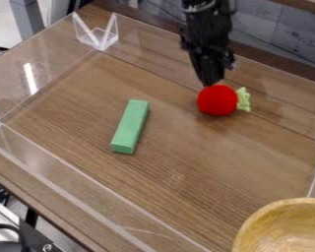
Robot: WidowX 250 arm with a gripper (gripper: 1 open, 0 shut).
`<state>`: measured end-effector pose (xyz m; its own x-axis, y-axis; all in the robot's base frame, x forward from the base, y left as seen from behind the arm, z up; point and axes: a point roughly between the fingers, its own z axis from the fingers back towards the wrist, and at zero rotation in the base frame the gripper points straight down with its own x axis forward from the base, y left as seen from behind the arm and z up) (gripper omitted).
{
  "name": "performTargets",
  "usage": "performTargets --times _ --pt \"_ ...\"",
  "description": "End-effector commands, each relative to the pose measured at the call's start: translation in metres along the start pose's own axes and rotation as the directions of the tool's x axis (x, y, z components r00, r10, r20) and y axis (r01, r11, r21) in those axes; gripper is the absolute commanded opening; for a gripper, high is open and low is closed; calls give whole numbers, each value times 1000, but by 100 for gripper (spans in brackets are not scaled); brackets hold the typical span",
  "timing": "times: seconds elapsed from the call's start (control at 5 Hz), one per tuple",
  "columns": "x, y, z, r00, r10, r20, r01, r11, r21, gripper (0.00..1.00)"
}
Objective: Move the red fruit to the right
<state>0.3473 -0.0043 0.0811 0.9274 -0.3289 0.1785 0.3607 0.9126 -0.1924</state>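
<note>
Three around: green block point(130, 127), yellow bowl point(283, 231), pale stand point(97, 34) | hand point(216, 76) closed, grasping nothing, near red fruit point(217, 100)

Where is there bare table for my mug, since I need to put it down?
Bare wood lies between the green block and the wooden bowl, and left of the block toward the table's edge. It's crowded around the red fruit, with its pale-green tuft and the black gripper right behind it.
</note>
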Motion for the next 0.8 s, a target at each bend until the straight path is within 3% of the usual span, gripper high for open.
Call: performTargets --times 0.0,0.2,0.6 --pt "15 -3 11 995 44 94 -48 998 42 0" --pt "17 -9 -5 992 79 103 -85 995 49 0" --pt "24 4 -28 986 106 126 -113 992 56 0"
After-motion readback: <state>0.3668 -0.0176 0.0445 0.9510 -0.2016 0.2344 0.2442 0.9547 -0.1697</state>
